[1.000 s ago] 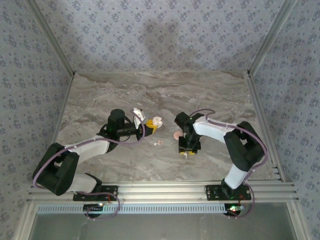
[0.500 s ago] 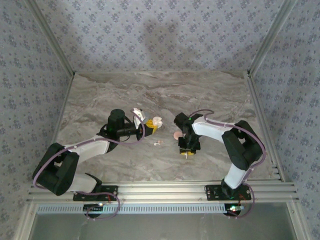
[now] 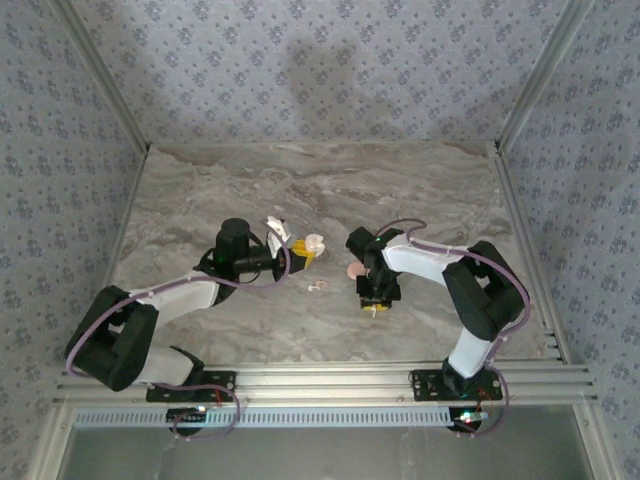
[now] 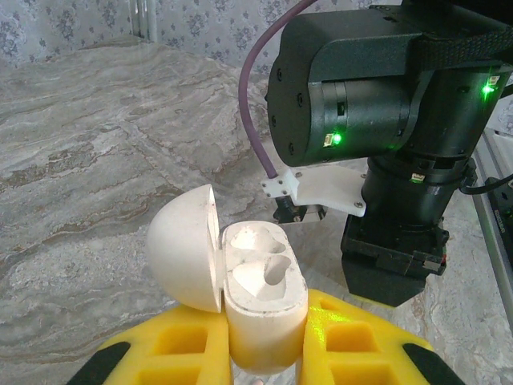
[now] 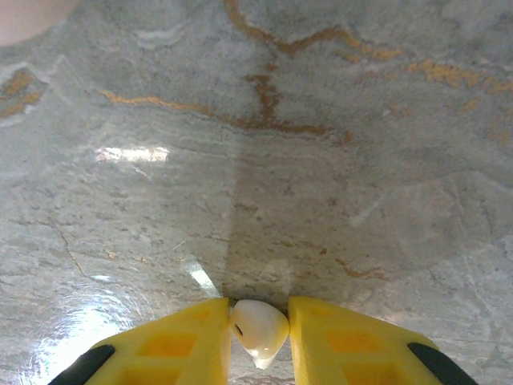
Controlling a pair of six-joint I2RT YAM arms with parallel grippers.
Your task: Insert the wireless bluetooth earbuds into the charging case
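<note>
The right gripper [image 5: 258,322] was clenched on an earbud [image 5: 260,327], its yellow fingers [image 5: 188,341] pressing the little white body from either side, with the tip pointing down at the marbled worktop [image 5: 321,160]. From where I stood I could not tell whether the earbud hung just clear of the surface or rested on it. A pale pink disc [image 3: 353,270] lay near that gripper, towards the middle of the worktop.

Across from it, the left gripper [image 3: 299,256] was clamped tight around the base of the charging case [image 4: 264,301] and held it upright. The lid [image 4: 186,250] was swung open to one side, and both moulded wells inside looked empty. Between the two arms a second earbud [image 3: 316,287] lay loose on the worktop, apart from both grippers.

I judged the job to be at the pick-up of the first earbud, with nothing seated yet. The next move would call for carrying the earbud up and over to the open case, turning it so the stem lines up with one well, and lowering it gently. The piece is tiny and smooth, so a skewed pinch could let it slip or twist on the way
</note>
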